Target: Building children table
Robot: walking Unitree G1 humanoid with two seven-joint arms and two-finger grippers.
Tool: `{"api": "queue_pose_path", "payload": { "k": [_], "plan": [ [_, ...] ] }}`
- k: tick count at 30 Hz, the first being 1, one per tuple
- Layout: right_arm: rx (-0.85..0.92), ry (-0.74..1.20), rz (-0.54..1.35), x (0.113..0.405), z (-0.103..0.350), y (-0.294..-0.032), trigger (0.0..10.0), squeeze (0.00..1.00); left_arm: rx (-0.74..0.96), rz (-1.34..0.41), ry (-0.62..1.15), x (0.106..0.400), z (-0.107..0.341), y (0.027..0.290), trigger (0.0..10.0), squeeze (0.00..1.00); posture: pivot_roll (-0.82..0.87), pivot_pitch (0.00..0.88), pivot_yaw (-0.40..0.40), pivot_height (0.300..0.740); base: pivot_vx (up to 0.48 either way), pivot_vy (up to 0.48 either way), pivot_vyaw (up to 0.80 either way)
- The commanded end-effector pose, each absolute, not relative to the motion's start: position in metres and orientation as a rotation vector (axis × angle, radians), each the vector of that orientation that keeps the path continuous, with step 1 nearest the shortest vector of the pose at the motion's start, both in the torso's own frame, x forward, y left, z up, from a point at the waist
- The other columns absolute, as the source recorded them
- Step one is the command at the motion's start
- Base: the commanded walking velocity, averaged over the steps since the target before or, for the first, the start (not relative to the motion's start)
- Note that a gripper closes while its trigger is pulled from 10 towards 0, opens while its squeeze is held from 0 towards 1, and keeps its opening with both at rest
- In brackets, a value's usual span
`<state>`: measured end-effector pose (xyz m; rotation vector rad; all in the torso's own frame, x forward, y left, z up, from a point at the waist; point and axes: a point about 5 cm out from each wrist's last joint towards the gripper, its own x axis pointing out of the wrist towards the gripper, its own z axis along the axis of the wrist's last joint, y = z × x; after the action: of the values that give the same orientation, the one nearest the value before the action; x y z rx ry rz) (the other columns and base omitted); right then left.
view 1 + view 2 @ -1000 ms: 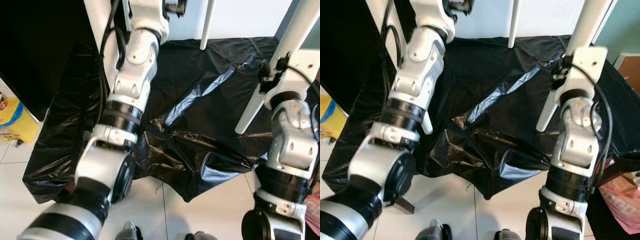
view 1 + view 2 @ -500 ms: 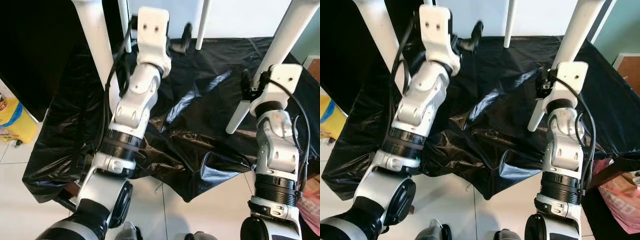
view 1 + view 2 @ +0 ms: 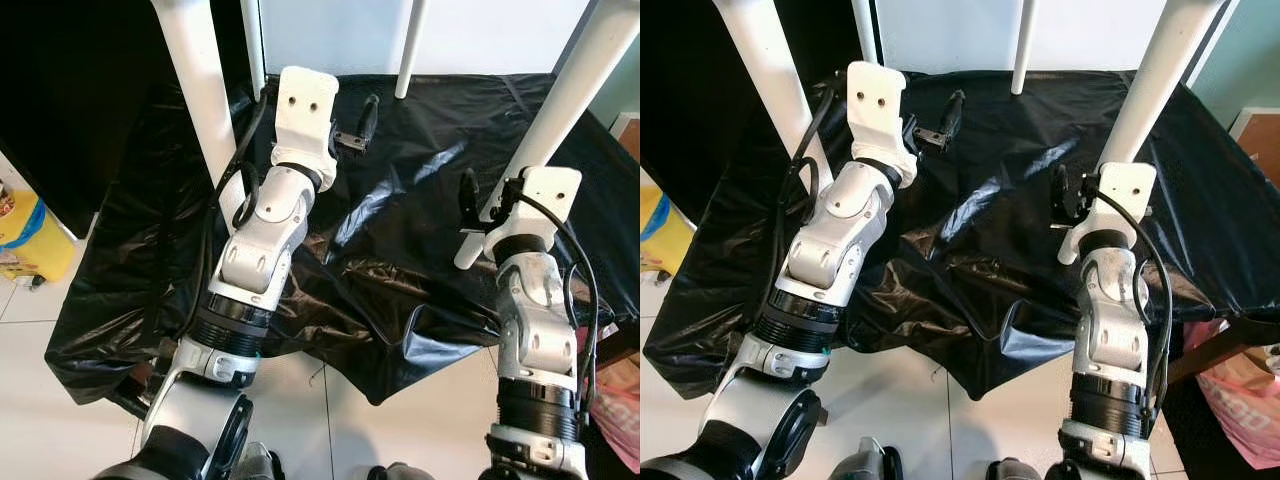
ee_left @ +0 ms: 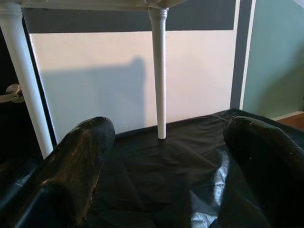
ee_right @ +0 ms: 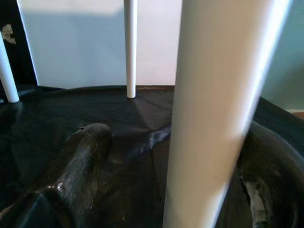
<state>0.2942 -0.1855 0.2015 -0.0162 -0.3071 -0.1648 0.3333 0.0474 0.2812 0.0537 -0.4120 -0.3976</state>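
White, smooth, round table legs (image 3: 196, 90) stand on crinkled glossy black plastic sheeting (image 3: 400, 260). The right tool (image 5: 161, 156) has its fingers spread around the near right leg (image 5: 216, 114), not visibly clamped; it may slip on closing. The left tool (image 4: 166, 156) hangs open, empty, above the sheeting, which could snag.

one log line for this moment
left gripper: open, over black sheet | right gripper: open around white table leg | table standing
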Motion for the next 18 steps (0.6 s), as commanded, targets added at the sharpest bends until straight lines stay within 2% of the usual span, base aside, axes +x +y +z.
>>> {"api": "queue_pose_path", "payload": {
  "k": [1, 5, 10, 18],
  "plan": [
    [-0.002, -0.314, -0.167, 0.29, 0.198, -0.183, 10.0, 0.0, 0.087, -0.49, -0.371, 0.33, 0.272, 0.042, 10.0, 0.0, 0.03, 0.075, -0.062, 0.74, 0.0, 0.0, 0.0],
    [-0.014, -0.313, -0.203, 0.279, 0.187, -0.185, 10.0, 0.0, 0.07, -0.483, -0.327, 0.323, 0.259, 0.047, 10.0, 0.0, 0.03, 0.074, -0.058, 0.74, 0.0, 0.0, 0.0],
    [-0.063, -0.279, -0.146, 0.262, 0.167, -0.181, 10.0, 0.0, 0.055, -0.496, -0.266, 0.308, 0.232, 0.053, 10.0, 0.0, 0.03, 0.069, -0.056, 0.74, 0.0, 0.0, 0.0],
    [-0.089, -0.258, -0.1, 0.257, 0.158, -0.181, 10.0, 0.0, 0.083, -0.502, -0.254, 0.299, 0.215, 0.057, 10.0, 0.0, 0.03, 0.068, -0.059, 0.74, 0.0, 0.0, 0.0]
  ]
}}
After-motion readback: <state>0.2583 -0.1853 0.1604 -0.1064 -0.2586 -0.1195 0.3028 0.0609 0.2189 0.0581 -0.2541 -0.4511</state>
